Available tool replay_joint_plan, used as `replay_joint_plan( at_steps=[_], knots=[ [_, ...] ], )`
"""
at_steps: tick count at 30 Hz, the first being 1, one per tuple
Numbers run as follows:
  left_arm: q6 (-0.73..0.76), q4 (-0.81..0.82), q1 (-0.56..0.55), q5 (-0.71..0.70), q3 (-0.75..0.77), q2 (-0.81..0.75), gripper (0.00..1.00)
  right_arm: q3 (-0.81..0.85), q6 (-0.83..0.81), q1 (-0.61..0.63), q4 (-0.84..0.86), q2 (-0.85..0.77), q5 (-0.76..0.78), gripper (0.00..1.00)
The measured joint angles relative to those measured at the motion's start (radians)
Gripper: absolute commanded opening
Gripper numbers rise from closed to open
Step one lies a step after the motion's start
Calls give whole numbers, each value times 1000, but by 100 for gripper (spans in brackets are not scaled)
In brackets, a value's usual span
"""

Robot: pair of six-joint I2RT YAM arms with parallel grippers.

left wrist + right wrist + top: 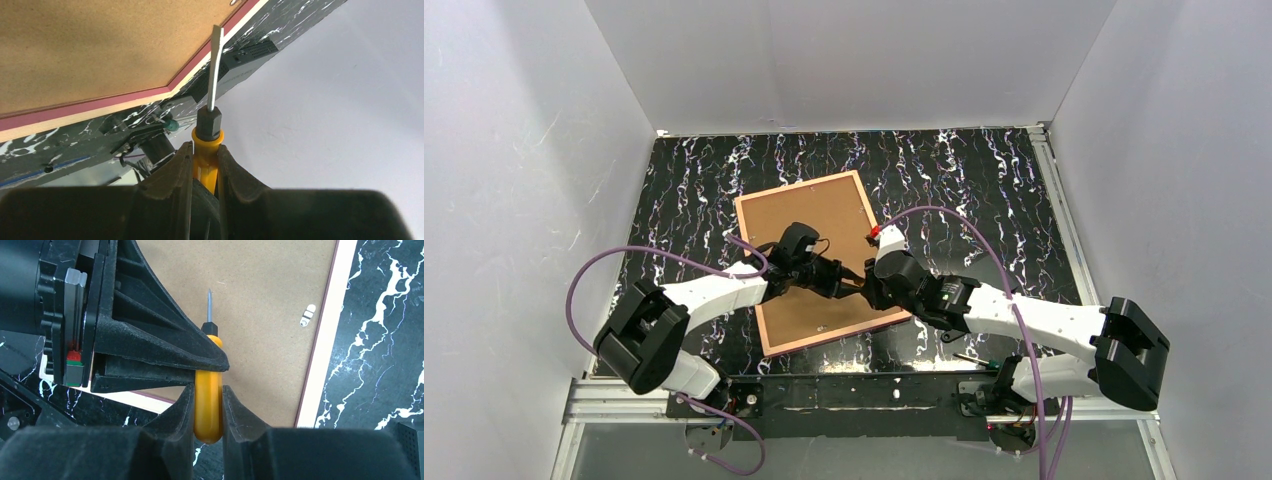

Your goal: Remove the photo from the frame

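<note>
The frame [809, 215] lies face down on the black marbled table, its brown board up and its thin pink edge [100, 106] showing. The photo is hidden under the board. My left gripper [849, 280] and right gripper [870, 290] meet over the frame's near right part. Both are shut on the same small orange-handled screwdriver. In the left wrist view the left gripper [205, 155] clamps the handle just below its black collar, and the metal shaft [214, 70] points past the frame's corner, its tip over the side edge. In the right wrist view the right gripper [208, 395] clamps the handle's butt end [208, 407].
A small white turn clip [307, 315] sits on the board near the frame's pale edge [325, 330]. A green-handled tool [979, 358] lies by the table's near edge, at the right arm's base. White walls enclose the table on three sides.
</note>
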Motion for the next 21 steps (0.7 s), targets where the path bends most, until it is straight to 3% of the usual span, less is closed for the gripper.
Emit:
replay_joint_plan(
  at_steps=[3,7,11,13,17,21],
  knots=[
    [56,-9,11,4,-10,-15,56,2,-5,2,-2,0,5,1],
    [230,-164,81,26,-15,-113,77,3,-16,-7,-25,0,47,1],
    [499,-454,211,-4,33,-270,81,5,-36,-39,-53,-4,61,1],
    [703,-661,244,-79,129,-321,82,15,-45,-72,-80,-3,62,1],
    [967,-893,247,-228,231,-376,82,68,-69,-172,-109,26,40,1],
    [1131,-1060,247,-369,211,-422,82,161,-93,-261,-117,118,13,1]
  ],
)
